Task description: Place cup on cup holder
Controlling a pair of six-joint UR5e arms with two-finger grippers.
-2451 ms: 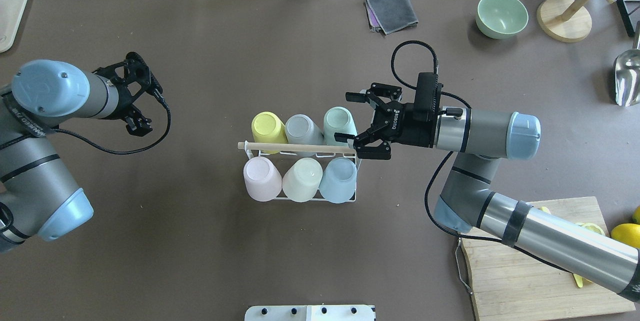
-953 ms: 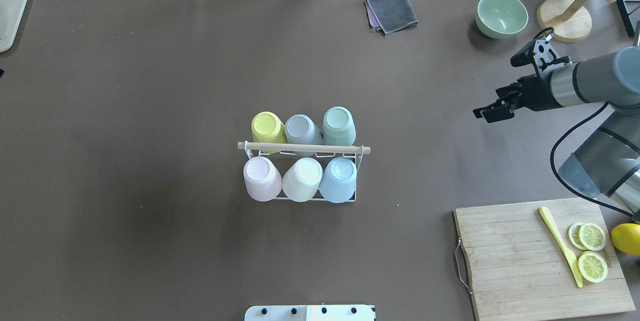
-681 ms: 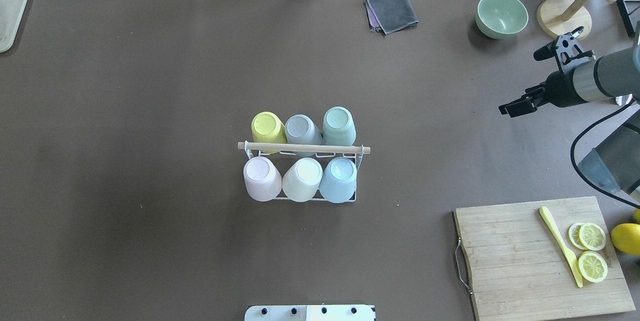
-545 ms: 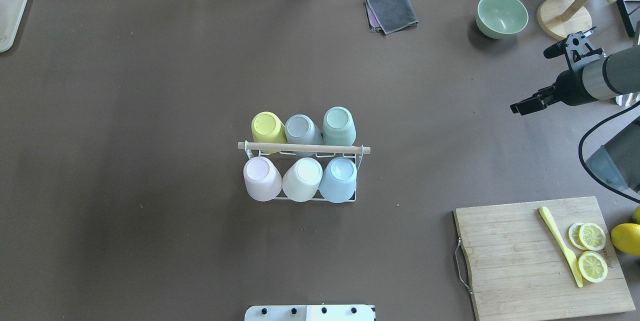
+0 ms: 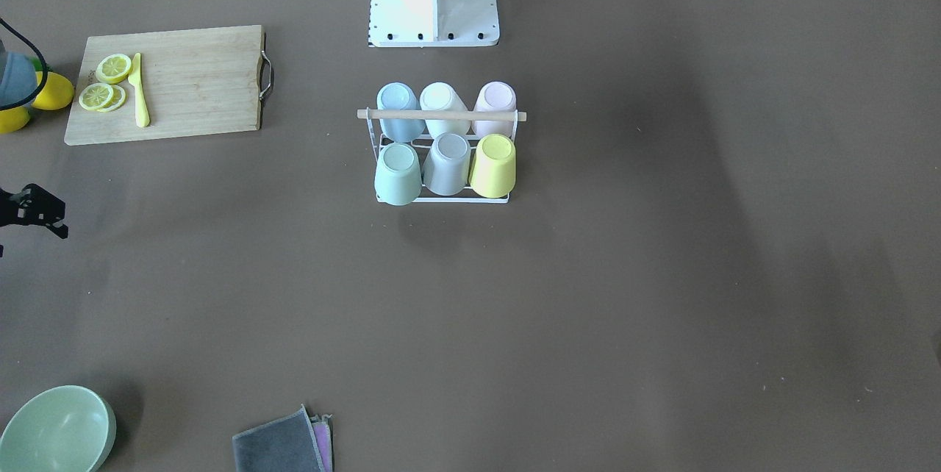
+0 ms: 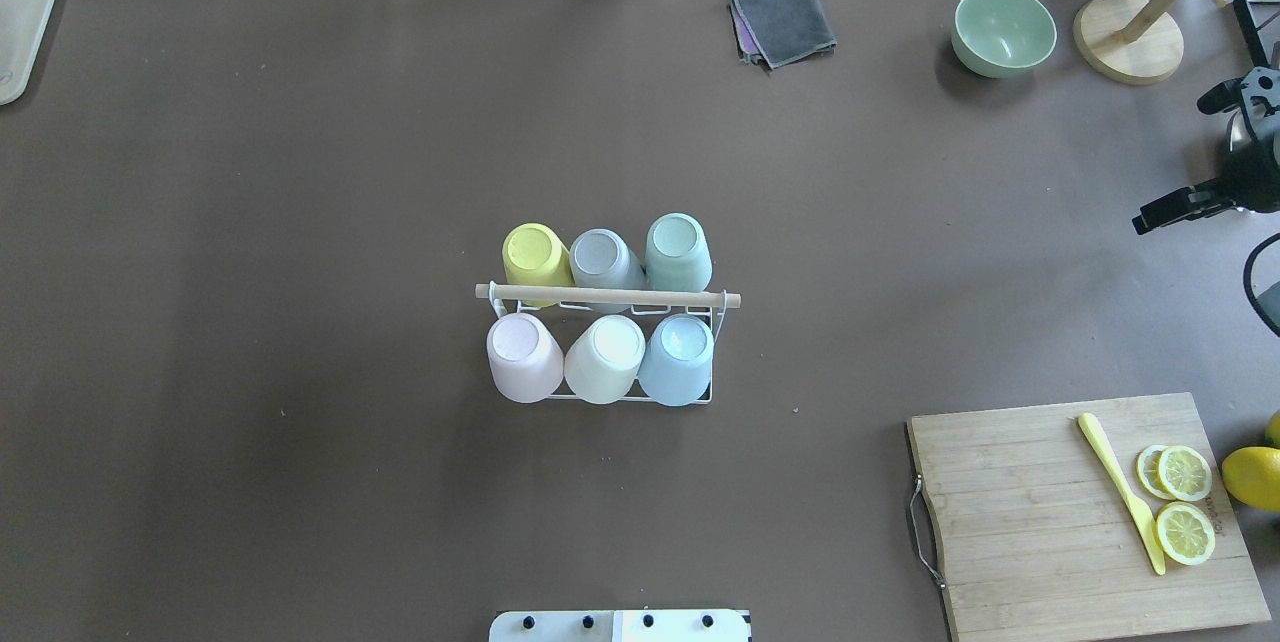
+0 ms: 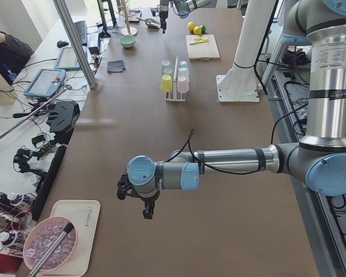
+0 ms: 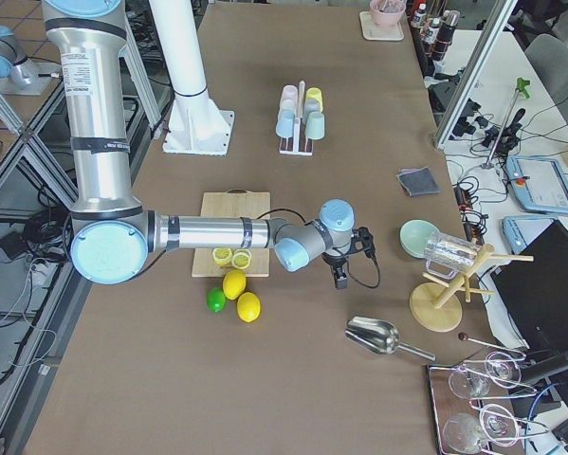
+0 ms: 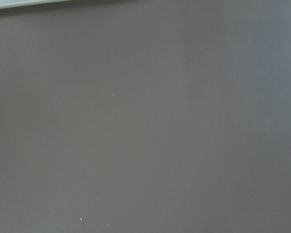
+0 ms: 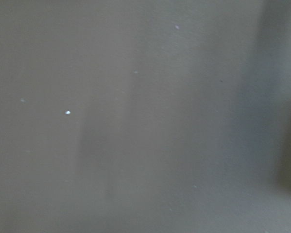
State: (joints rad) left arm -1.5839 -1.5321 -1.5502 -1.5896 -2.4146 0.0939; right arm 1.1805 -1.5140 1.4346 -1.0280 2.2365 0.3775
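6 upturned cups [image 6: 610, 357] sit on the cup holder [image 6: 712, 392]. Right gripper [image 6: 1170, 212] and left gripper [image 7: 145, 212] hang well apart from it; I cannot tell either claw's state.

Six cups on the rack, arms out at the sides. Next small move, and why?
Probably just park the right tool, empty, at the table edge. The cup holder already carries six upturned cups, filling both rows; no loose cup shows anywhere.
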